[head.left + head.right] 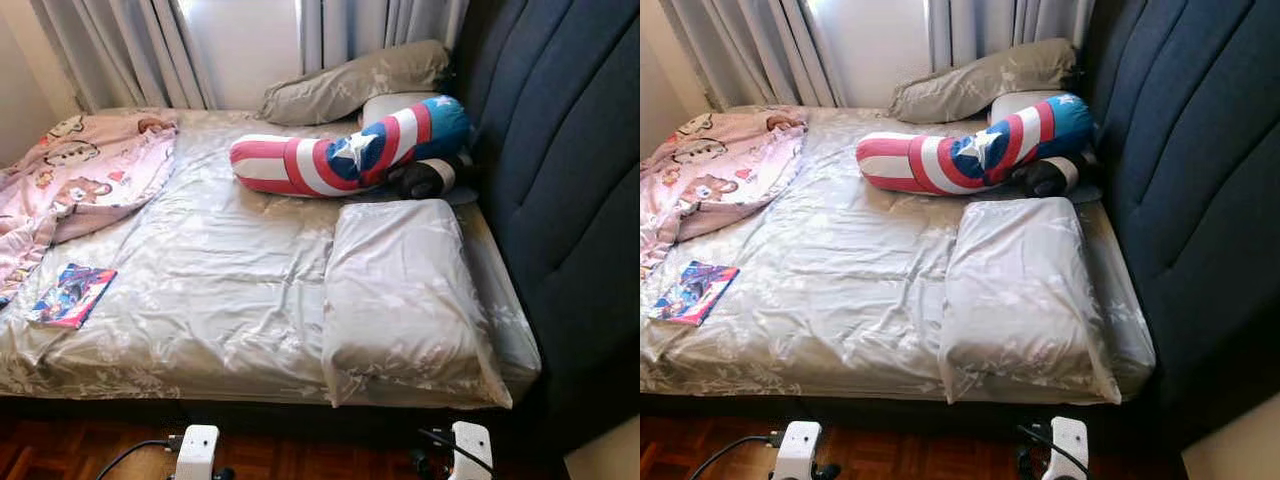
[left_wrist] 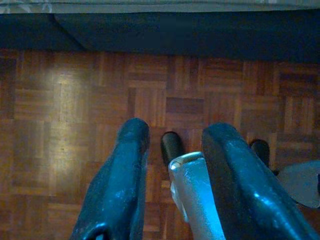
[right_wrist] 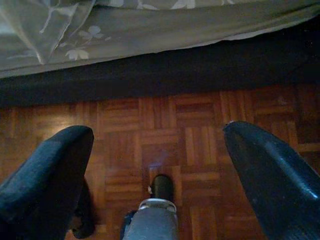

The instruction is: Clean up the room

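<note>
Left gripper [image 2: 175,150] hangs over parquet floor [image 2: 75,125] near bed base, fingers slightly apart, holding nothing. Right gripper [image 3: 157,150] over floor by bed edge, fingers wide apart, empty. On bed [image 1: 230,270]: book [image 1: 72,295] near front left corner; pink blanket [image 1: 85,170] at left edge; striped star bolster [image 1: 350,150] and grey pillow [image 1: 405,300] toward headboard [image 1: 560,150] side.

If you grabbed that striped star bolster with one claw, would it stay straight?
Probably not. The bolster already lies bent across the bed, so it looks soft and would likely sag at both ends. It seems plump and light, and being round it might roll if pushed.
</note>
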You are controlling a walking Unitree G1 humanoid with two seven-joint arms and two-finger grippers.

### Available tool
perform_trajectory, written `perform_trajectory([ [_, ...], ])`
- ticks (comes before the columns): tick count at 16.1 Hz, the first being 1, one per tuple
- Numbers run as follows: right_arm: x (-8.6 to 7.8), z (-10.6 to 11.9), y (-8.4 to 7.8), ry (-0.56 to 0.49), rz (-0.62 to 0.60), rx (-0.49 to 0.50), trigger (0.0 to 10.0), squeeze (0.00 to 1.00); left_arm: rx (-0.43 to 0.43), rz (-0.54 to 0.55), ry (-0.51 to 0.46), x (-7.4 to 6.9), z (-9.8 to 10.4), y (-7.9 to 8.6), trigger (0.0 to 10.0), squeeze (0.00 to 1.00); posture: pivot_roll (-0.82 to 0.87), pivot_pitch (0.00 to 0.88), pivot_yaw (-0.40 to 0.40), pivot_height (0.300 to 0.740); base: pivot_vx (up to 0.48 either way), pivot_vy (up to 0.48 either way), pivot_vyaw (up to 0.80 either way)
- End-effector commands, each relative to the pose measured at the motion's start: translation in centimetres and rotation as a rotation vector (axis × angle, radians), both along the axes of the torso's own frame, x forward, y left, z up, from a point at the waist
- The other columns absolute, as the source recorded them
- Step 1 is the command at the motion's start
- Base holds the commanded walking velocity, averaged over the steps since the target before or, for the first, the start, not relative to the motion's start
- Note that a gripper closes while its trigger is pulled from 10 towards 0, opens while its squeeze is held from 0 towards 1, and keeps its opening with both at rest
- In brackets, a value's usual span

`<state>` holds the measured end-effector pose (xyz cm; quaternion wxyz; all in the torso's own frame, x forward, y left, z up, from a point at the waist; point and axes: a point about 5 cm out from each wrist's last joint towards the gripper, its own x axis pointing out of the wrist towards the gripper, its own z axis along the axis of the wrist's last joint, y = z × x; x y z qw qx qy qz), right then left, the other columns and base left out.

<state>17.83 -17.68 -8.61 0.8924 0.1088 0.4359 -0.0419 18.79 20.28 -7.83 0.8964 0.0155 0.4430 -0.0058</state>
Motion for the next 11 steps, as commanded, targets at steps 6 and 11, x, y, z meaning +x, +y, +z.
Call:
perform_trajectory([
  [6, 0.1, 0.04, -0.02, 0.0, -0.009, -0.004, 10.0, 0.0, 0.001, -0.004, 0.021, -0.34, -0.17, 0.14, 10.0, 0.0, -0.01, 0.0, -0.012, 0.74, 0.281, 0.0, -0.18],
  [11, -0.08, -0.04, -0.04, 0.005, -0.001, -0.008, 10.0, 0.0, 0.015, -0.016, 0.03, -0.69, -0.34, 0.11, 10.0, 0.0, -0.01, 0.0, -0.016, 0.74, 0.233, 0.0, 0.0],
])
